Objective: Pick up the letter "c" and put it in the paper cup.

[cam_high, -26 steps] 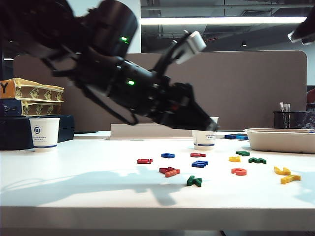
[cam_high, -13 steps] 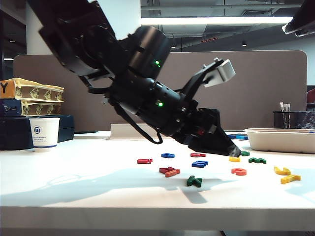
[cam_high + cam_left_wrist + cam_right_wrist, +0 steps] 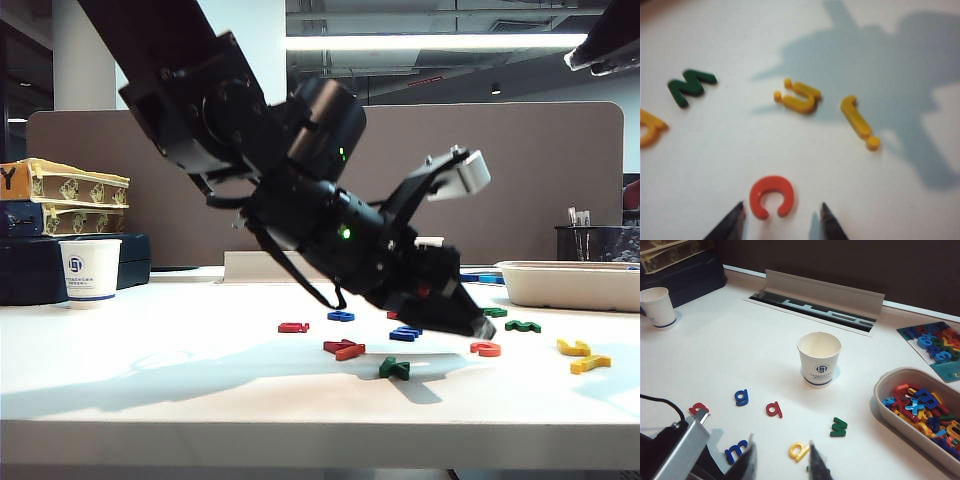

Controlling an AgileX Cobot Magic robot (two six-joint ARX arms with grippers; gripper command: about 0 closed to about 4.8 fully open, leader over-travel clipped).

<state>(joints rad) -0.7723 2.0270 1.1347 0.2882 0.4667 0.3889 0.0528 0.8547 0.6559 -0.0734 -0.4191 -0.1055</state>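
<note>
My left gripper (image 3: 781,217), its dark matt fingertips (image 3: 735,216) set apart, is above the letter "c" (image 3: 771,196), smooth orange-red plastic with a slight sheen. It lies on the table (image 3: 920,210), a white, smooth, matt surface. Nearby letters, a green one (image 3: 689,86) and a yellow one (image 3: 799,96), look like the same moulded plastic. My right gripper (image 3: 782,460), mostly closed, hangs over the paper cup (image 3: 819,359), matt white paper, and a pale fibrous pulp tray (image 3: 881,388).
</note>
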